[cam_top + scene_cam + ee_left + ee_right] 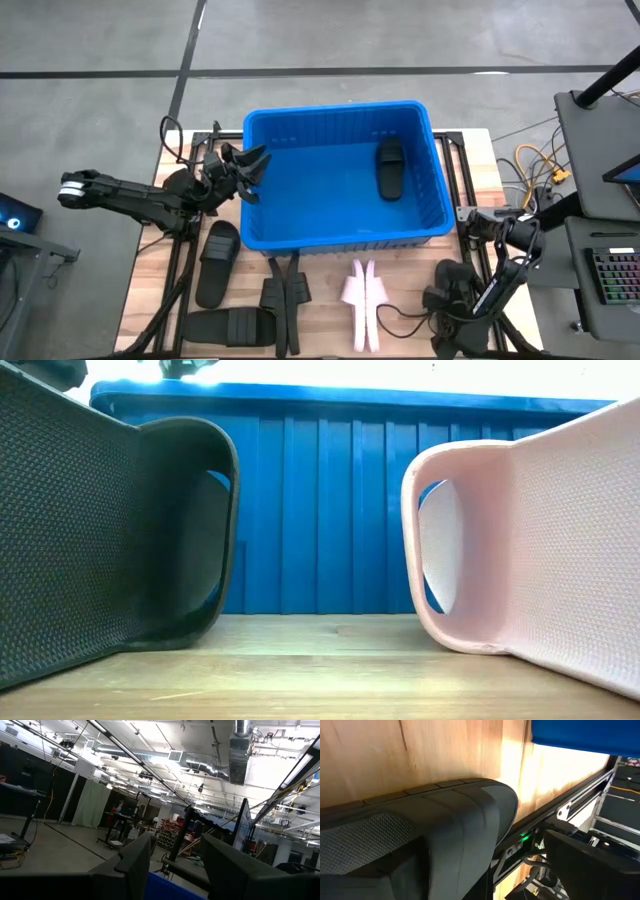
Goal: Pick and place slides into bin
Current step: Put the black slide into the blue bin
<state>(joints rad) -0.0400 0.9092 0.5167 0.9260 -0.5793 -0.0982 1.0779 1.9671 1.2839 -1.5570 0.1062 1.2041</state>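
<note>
Two tools: right tool (447,300) wide around black slide (420,840), left tool (250,172) half-open, empty, over bin (260,235) rim.

Six black slides (217,262), two pink slides (361,298), one bin (345,238)

one slide (389,168) in bin (300,235), others before it

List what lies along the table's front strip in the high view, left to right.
Black slide → black slide → pair of black slides → pink slides → right gripper over a black slide.
</note>
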